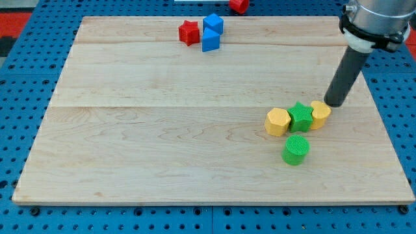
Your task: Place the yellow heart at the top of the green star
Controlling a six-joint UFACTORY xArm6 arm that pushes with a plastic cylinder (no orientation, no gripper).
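The green star lies right of the board's middle. A yellow block, which looks like the heart, touches the star's right side. A yellow hexagon-like block touches the star's left side. My tip rests on the board just above and to the right of the right-hand yellow block, very close to it or touching it. The rod rises from there toward the view's top right.
A green cylinder stands just below the star. A red block and two blue blocks cluster at the board's top edge. Another red block lies off the wooden board at the view's top.
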